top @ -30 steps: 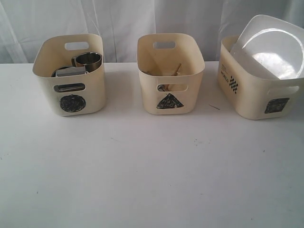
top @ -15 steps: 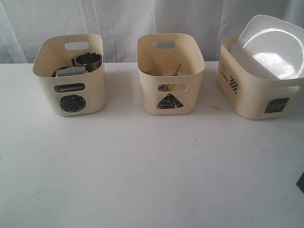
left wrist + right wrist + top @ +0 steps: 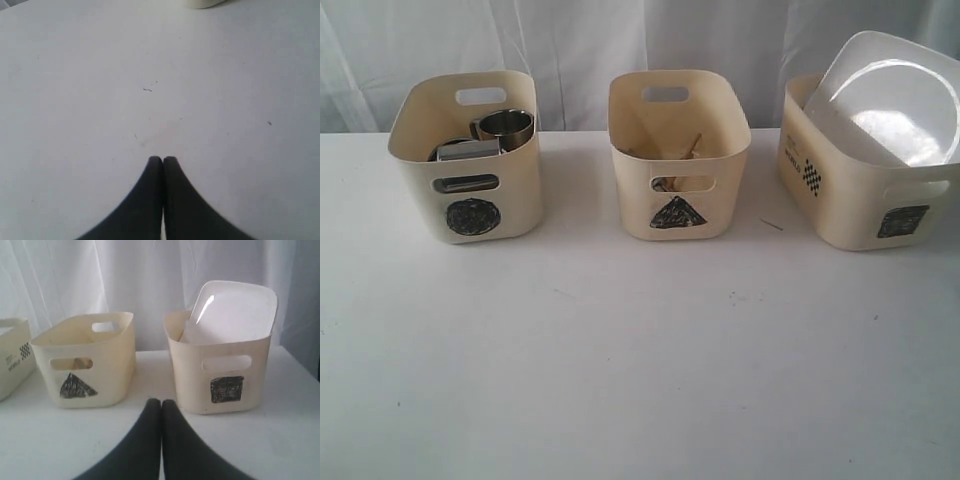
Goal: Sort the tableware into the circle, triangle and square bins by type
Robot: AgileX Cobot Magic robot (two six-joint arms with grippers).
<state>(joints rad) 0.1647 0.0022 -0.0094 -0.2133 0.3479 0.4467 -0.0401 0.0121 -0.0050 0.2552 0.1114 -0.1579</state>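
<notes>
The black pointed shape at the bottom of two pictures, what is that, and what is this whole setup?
It is a gripper, the robot's pincer hand, filmed by a camera on its wrist. The left gripper is shut above the table; the right gripper is shut too. Neither holds anything. The wide picture comes from a separate camera. On that white table stand three cream bins: the circle bin holds a steel mug, the triangle bin a wooden stick, the square bin a white plate rising above its rim.
</notes>
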